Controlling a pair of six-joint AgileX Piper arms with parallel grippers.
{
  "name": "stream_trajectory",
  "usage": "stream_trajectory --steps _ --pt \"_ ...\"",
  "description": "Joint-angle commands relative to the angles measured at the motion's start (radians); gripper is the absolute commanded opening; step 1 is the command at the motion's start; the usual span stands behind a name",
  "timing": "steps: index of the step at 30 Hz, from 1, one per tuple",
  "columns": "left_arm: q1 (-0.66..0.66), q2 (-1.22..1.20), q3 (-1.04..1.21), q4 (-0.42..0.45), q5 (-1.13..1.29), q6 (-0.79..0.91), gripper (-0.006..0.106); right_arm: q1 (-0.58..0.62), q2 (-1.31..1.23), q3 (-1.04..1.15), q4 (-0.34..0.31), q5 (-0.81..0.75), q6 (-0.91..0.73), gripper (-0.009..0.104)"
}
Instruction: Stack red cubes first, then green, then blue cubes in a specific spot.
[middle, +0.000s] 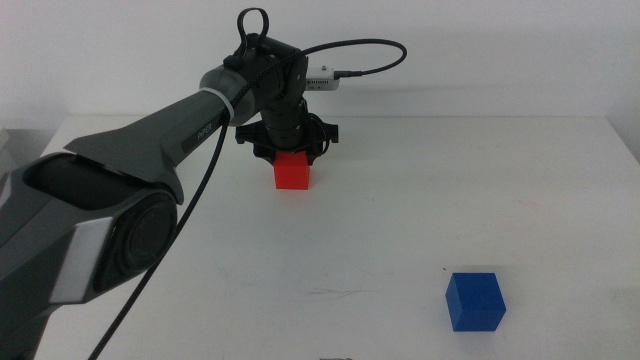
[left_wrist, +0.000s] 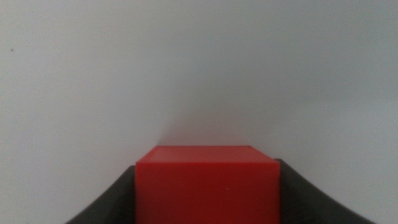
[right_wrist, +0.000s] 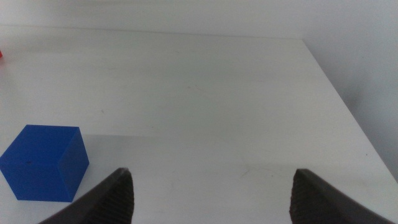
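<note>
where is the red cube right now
In the middle view the red cube sits at the far centre-left of the table, between the jaws of the left claw, far from the blue cube.

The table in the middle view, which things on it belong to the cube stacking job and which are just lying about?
Belongs to the job:
- red cube, between the left gripper fingers
- blue cube, loose, by the open right gripper

Just lying about:
- nothing else visible on the table; no green cube seen

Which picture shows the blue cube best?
The middle view: the whole blue cube sits in the open on the table. The right wrist view shows it too, near the picture's edge. The left wrist view shows none of it.
</note>
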Motion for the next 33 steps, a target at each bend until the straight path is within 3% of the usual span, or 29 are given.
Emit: stream_trajectory --steps 1,2,6,11,24,33 --pt "-0.001 -0.072 -0.034 0.004 -0.040 -0.011 0.036 -0.006 -0.023 -0.018 -0.013 -0.073 -0.005 0.064" --pt "-0.001 -0.076 -0.034 -0.015 -0.017 -0.011 0.027 -0.006 -0.023 -0.018 -0.013 -0.073 -0.005 0.064" --pt "-0.009 -0.113 -0.033 -0.012 0.038 -0.059 0.010 -0.006 -0.023 -0.018 -0.013 -0.073 -0.005 0.064" --pt "-0.071 -0.223 0.049 0.150 0.068 -0.177 -0.001 -0.006 -0.023 -0.018 -0.013 -0.073 -0.005 0.064" --pt "-0.232 -0.590 0.621 0.180 -0.149 -0.425 -0.001 -0.006 -0.023 -0.018 -0.013 -0.073 -0.005 0.064" --pt "-0.312 -0.585 0.725 0.159 -0.204 -0.511 -0.001 -0.006 -0.023 -0.018 -0.013 -0.073 -0.005 0.064"
